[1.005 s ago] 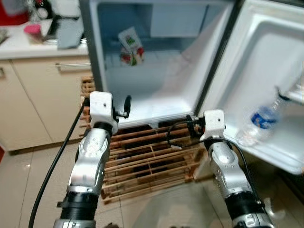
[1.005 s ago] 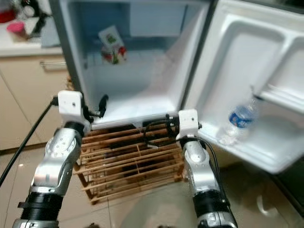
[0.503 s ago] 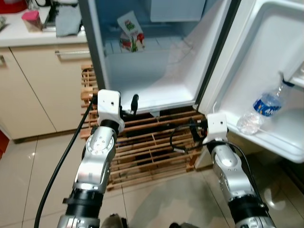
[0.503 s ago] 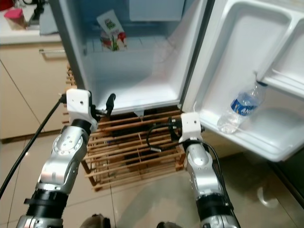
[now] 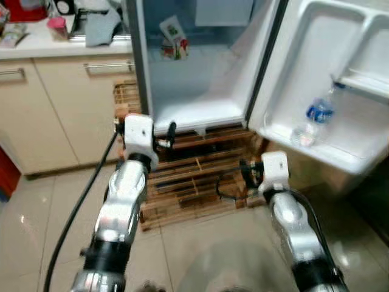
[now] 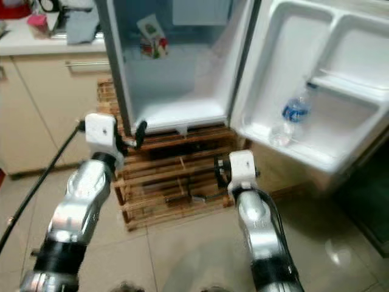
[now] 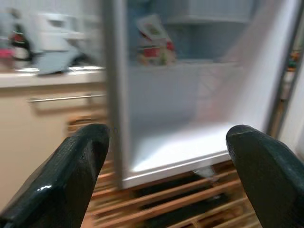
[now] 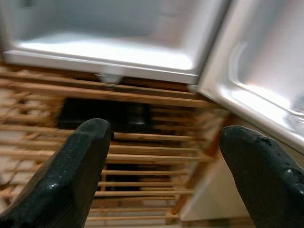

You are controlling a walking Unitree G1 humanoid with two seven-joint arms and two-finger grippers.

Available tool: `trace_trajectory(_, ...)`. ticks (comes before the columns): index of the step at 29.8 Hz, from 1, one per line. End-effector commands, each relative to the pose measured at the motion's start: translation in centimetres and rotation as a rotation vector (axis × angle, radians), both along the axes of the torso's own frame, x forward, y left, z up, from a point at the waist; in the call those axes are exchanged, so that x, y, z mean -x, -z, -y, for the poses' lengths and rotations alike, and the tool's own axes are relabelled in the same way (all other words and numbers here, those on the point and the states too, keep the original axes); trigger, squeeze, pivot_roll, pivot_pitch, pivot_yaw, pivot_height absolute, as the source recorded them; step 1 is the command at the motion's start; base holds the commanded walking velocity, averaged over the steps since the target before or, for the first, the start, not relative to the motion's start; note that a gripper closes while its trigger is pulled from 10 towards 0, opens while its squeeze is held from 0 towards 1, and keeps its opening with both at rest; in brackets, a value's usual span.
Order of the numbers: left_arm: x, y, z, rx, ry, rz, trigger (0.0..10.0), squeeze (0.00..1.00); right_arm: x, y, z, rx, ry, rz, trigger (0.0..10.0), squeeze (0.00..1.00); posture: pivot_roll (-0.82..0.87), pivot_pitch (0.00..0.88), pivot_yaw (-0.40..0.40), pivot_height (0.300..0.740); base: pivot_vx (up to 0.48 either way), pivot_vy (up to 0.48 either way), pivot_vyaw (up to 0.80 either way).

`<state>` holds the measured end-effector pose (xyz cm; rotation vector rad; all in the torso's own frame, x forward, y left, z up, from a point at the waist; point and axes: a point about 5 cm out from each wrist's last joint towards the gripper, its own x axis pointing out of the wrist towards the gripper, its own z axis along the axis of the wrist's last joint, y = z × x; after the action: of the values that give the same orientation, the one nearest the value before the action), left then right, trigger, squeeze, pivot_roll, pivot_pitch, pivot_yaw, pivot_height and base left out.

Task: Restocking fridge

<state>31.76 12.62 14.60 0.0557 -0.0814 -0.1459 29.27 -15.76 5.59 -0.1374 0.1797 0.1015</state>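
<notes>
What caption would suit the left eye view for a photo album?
Both empty grippers, left gripper and right gripper, open before an open fridge with a water bottle in its door.

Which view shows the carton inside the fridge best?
The left wrist view: the carton sits large and near centre at the back of the fridge, though blurred. Both eye views show it small and far up the frame. The right wrist view looks lower, at the wooden rack.

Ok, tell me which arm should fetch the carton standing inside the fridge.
Probably the left: the left gripper is open, empty and raised at the fridge opening, facing the carton. The right gripper sits lower, by the wooden rack.
</notes>
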Motion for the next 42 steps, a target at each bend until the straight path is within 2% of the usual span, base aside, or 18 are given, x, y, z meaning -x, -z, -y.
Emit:
trace_trajectory(1, -0.2, 0.2, 0.3, -0.011, 0.016, -0.010, 10.0, 0.00, 0.2, 0.1, 0.1, 0.004, 0.005, 0.001, 10.0, 0.00, -0.05, 0.000, 0.003, 0.740, 0.000, -0.439, 0.79)
trace_trajectory(8, -0.5, 0.2, 0.5, -0.019, 0.037, -0.012, 10.0, 0.00, 1.5, 2.0, 1.5, 0.067, 0.022, -0.056, 10.0, 0.00, -0.07, 0.000, 0.015, 0.740, 0.000, -0.426, 0.18)
trace_trajectory(11, -0.6, 0.1, 0.2, -0.020, 0.034, -0.012, 10.0, 0.00, 3.2, 4.3, 2.7, 0.107, 0.040, -0.161, 10.0, 0.00, -0.07, 0.000, 0.022, 0.740, 0.000, -0.421, 0.00)
trace_trajectory(18, -0.6, 0.3, 0.3, -0.026, 0.036, -0.014, 10.0, 0.00, 5.2, 6.9, 4.1, 0.128, 0.078, -0.287, 10.0, 0.00, -0.08, 0.000, 0.029, 0.740, 0.000, -0.423, 0.00)
trace_trajectory(21, -0.6, 0.3, 0.4, -0.029, 0.039, -0.016, 10.0, 0.00, 7.1, 9.3, 5.5, 0.199, 0.088, -0.428, 10.0, 0.00, -0.08, 0.000, 0.031, 0.740, 0.000, -0.424, 0.00)
trace_trajectory(25, -0.8, 0.2, 0.2, -0.031, 0.030, -0.015, 10.0, 0.00, 9.1, 10.9, 7.0, 0.234, 0.135, -0.541, 10.0, 0.00, -0.08, 0.000, 0.033, 0.740, 0.000, -0.424, 0.00)
trace_trajectory(27, -0.8, 0.2, 0.2, -0.031, 0.030, -0.015, 10.0, 0.00, 9.1, 10.9, 7.0, 0.234, 0.135, -0.541, 10.0, 0.00, -0.08, 0.000, 0.033, 0.740, 0.000, -0.424, 0.00)
trace_trajectory(29, -0.9, -0.1, 0.1, -0.026, 0.023, -0.008, 10.0, 0.00, 9.9, 11.4, 7.9, 0.279, 0.172, -0.581, 10.0, 0.00, -0.08, 0.000, 0.037, 0.740, 0.133, -0.407, 0.00)
trace_trajectory(32, -1.1, -0.4, 0.1, -0.024, 0.020, -0.002, 10.0, 0.00, 10.0, 11.5, 8.2, 0.295, 0.203, -0.576, 10.0, 0.00, -0.08, 0.000, 0.036, 0.740, 0.287, -0.381, 0.00)
trace_trajectory(36, -1.2, -0.3, 0.0, 0.001, 0.003, -0.006, 10.0, 0.00, 8.7, 11.0, 7.8, 0.312, 0.220, -0.538, 10.0, 0.00, -0.08, 0.000, 0.037, 0.740, 0.310, -0.363, 0.00)
trace_trajectory(39, -1.3, -0.3, 0.0, 0.006, 0.000, -0.007, 10.0, 0.00, 8.4, 10.9, 7.7, 0.316, 0.220, -0.531, 10.0, 0.00, -0.08, 0.000, 0.037, 0.740, 0.311, -0.364, 0.00)
trace_trajectory(40, -1.4, -0.2, -0.5, 0.032, -0.032, -0.019, 10.0, 0.00, 7.1, 10.1, 8.1, 0.328, 0.252, -0.499, 10.0, 0.00, -0.08, 0.000, 0.037, 0.740, 0.307, -0.364, 0.00)
trace_trajectory(42, -1.4, 0.1, -1.1, 0.084, -0.078, -0.044, 10.0, 0.00, 5.6, 9.1, 8.1, 0.348, 0.254, -0.456, 10.0, 0.00, -0.08, 0.000, 0.037, 0.740, 0.345, -0.330, 0.00)
